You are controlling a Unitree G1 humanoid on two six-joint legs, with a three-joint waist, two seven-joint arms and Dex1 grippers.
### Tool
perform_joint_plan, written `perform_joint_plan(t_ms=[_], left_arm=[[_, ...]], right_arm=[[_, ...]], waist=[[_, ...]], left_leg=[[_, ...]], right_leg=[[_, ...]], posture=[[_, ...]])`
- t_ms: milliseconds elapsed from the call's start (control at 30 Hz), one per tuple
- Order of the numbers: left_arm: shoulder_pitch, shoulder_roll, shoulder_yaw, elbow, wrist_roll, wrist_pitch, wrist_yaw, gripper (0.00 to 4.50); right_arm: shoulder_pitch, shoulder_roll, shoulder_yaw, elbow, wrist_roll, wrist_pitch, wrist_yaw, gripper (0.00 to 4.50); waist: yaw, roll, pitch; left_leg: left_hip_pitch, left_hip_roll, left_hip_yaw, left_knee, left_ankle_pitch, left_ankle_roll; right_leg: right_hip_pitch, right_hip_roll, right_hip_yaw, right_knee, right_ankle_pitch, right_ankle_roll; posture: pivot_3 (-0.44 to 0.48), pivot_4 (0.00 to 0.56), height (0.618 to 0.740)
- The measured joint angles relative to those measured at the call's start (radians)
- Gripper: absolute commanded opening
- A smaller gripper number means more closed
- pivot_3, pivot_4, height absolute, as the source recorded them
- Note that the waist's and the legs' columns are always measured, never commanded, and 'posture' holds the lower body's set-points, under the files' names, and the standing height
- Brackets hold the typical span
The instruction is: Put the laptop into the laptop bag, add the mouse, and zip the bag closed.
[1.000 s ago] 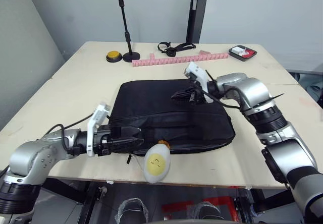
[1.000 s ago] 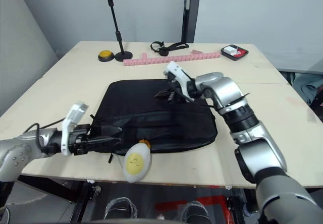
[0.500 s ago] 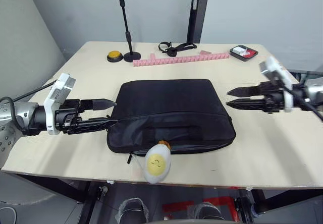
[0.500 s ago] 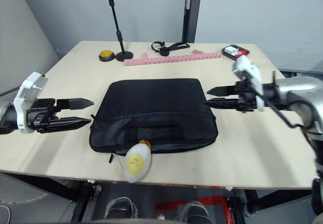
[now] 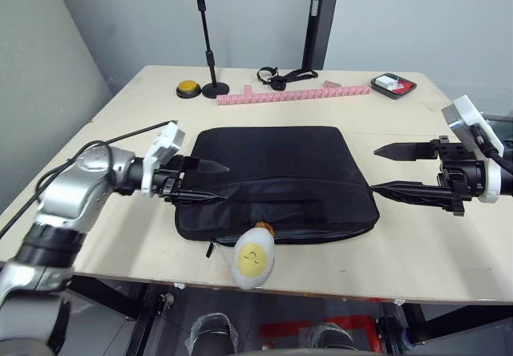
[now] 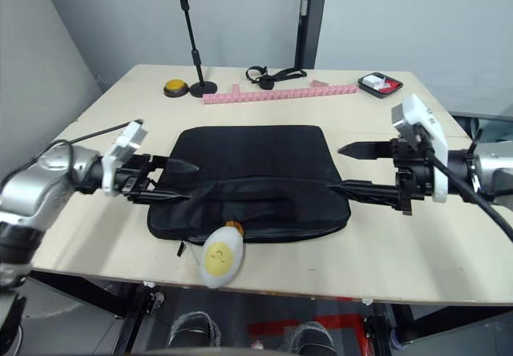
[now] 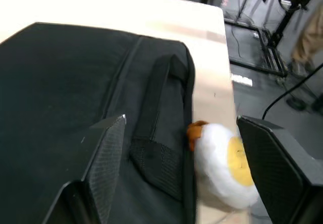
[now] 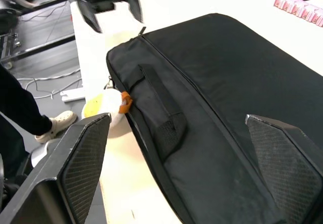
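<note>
two grippers sit wide apart and hold nothing: my left gripper at the laptop bag's 9 o'clock edge, my right gripper at its 3 o'clock edge. the bag lies flat in the middle of the table. i think it looks zipped, so the job seems nearly done. next i would check the zipper end near the egg charm.

The laptop bag is lying flat on the table, flanked by the open left gripper and open right gripper
</note>
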Motion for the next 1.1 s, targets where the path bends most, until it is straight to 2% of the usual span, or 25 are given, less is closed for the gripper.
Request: perform_joint_plan(t_ms=[167, 267, 400, 533, 567, 667, 800, 933, 967, 1100], left_arm=[[-0.084, -0.073, -0.086, 0.151, 0.057, -0.086, -0.074, 1.11], [-0.141, -0.111, -0.179, 0.239, 0.084, -0.159, -0.080, 0.02], [-0.227, -0.174, -0.244, 0.420, 0.117, -0.251, -0.083, 0.01], [-0.307, -0.238, -0.246, 0.596, 0.176, -0.348, -0.083, 0.01], [-0.315, -0.248, -0.245, 0.631, 0.187, -0.369, -0.083, 0.00], [-0.337, -0.282, -0.236, 0.754, 0.232, -0.433, -0.082, 0.00], [-0.377, -0.315, -0.197, 0.883, 0.286, -0.509, -0.079, 0.00], [-0.384, -0.330, -0.164, 0.937, 0.315, -0.544, -0.079, 0.00], [-0.384, -0.332, -0.155, 0.948, 0.326, -0.555, -0.078, 0.00], [-0.382, -0.334, -0.127, 0.967, 0.349, -0.572, -0.078, 0.00]], right_arm=[[0.035, -0.014, -0.055, -0.059, 0.093, 0.034, -0.085, 4.50], [0.066, -0.014, -0.099, -0.102, 0.186, 0.057, -0.147, 4.50], [0.105, -0.013, -0.109, -0.145, 0.332, 0.061, -0.255, 4.50], [0.143, -0.013, -0.077, -0.188, 0.425, 0.039, -0.344, 4.50], [0.153, -0.013, -0.063, -0.197, 0.441, 0.031, -0.362, 3.97], [0.148, -0.008, 0.024, -0.201, 0.475, -0.001, -0.419, 2.95], [0.073, 0.065, 0.271, -0.186, 0.437, -0.016, -0.460, 1.62], [-0.062, 0.124, 0.449, -0.126, 0.342, -0.008, -0.484, 0.26], [-0.104, 0.154, 0.520, -0.096, 0.298, 0.005, -0.488, 0.06], [-0.137, 0.216, 0.663, -0.031, 0.206, 0.022, -0.447, 0.06]], waist=[[-0.002, 0.000, 0.000], [0.009, 0.000, 0.000], [0.015, 0.000, 0.000], [0.018, 0.000, 0.000], [0.018, 0.000, 0.000], [0.018, 0.000, 0.000], [0.018, 0.000, 0.000], [0.013, 0.000, 0.000], [0.012, 0.000, 0.000], [0.016, 0.000, 0.000]], left_leg=[[-0.001, 0.000, 0.001, -0.001, 0.000, 0.000], [-0.001, 0.000, 0.000, 0.000, 0.000, 0.000], [-0.001, 0.000, 0.000, 0.001, 0.000, 0.001], [-0.001, -0.001, 0.000, 0.001, 0.000, 0.001], [-0.001, -0.001, 0.000, 0.001, 0.000, 0.001], [-0.001, -0.001, -0.001, 0.001, 0.000, 0.001], [-0.001, -0.001, -0.001, 0.002, 0.000, 0.001], [-0.001, -0.002, -0.002, 0.002, 0.000, 0.000], [-0.001, -0.001, -0.003, 0.001, 0.000, 0.000], [-0.003, -0.002, -0.003, 0.001, 0.000, -0.001]], right_leg=[[-0.002, 0.000, 0.000, 0.000, 0.000, 0.000], [-0.001, 0.000, 0.000, 0.000, 0.000, 0.000], [0.000, 0.000, 0.000, 0.000, 0.000, 0.000], [0.001, -0.001, 0.000, -0.001, 0.000, 0.000], [0.001, -0.001, 0.000, -0.001, 0.000, 0.000], [0.001, -0.001, 0.000, -0.001, 0.000, 0.000], [0.002, -0.001, 0.000, 0.000, 0.000, 0.000], [0.002, -0.002, -0.001, 0.000, 0.000, 0.000], [0.002, -0.002, -0.002, 0.000, 0.000, 0.000], [0.002, -0.002, -0.003, -0.001, 0.000, 0.000]], posture=[[0.000, 0.150, 0.739], [0.000, 0.150, 0.739], [0.000, 0.150, 0.739], [0.000, 0.150, 0.739], [0.000, 0.150, 0.739], [0.000, 0.150, 0.739], [0.000, 0.150, 0.739], [0.000, 0.150, 0.739], [0.000, 0.150, 0.739], [0.000, 0.150, 0.739]])
